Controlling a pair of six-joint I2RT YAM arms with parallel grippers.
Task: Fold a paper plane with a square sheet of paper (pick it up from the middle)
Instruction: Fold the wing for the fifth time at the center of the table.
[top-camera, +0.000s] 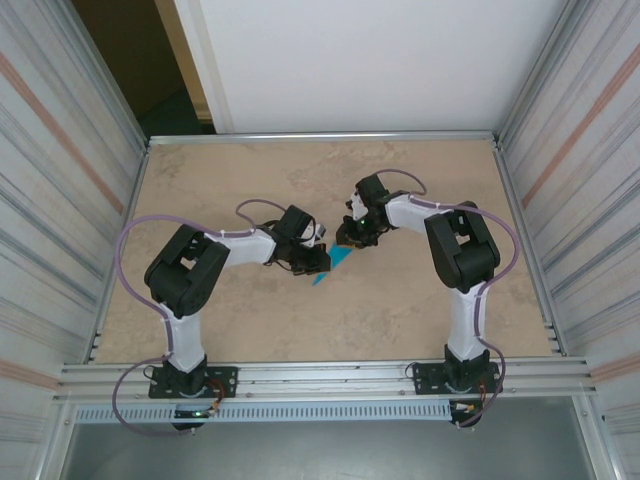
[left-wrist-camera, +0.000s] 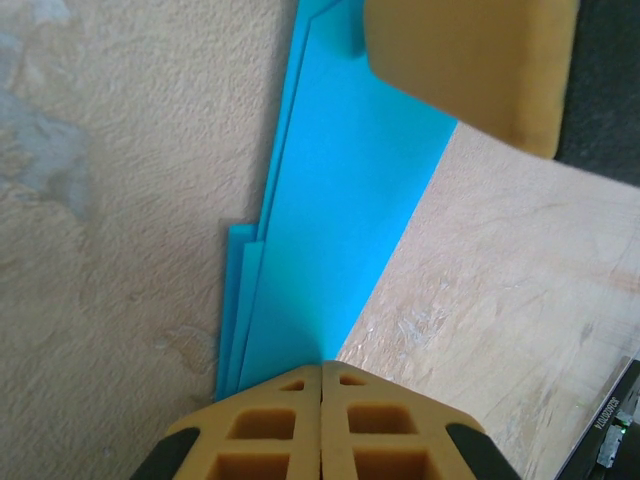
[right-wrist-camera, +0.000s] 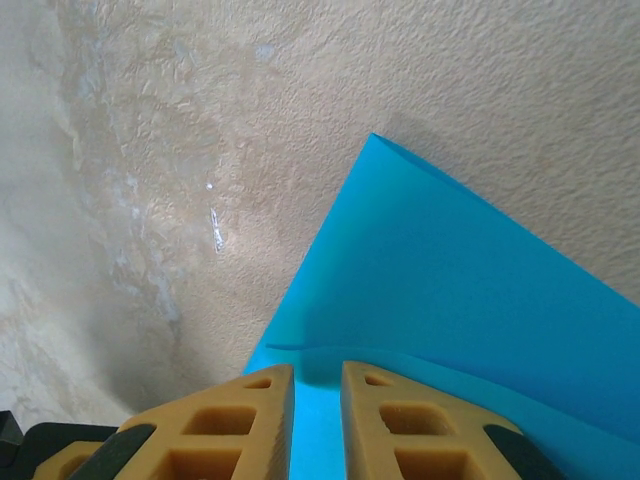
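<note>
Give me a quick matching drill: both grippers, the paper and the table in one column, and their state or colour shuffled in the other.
Things:
1. left gripper
2. right gripper
3. paper
4. table

States:
A. beige, mottled
B. jaws a slit apart, blue showing in the gap
C. jaws shut on the paper's narrow end
D. turquoise, folded in layers

Pairs: 1-C, 2-B, 3-D, 4-A
</note>
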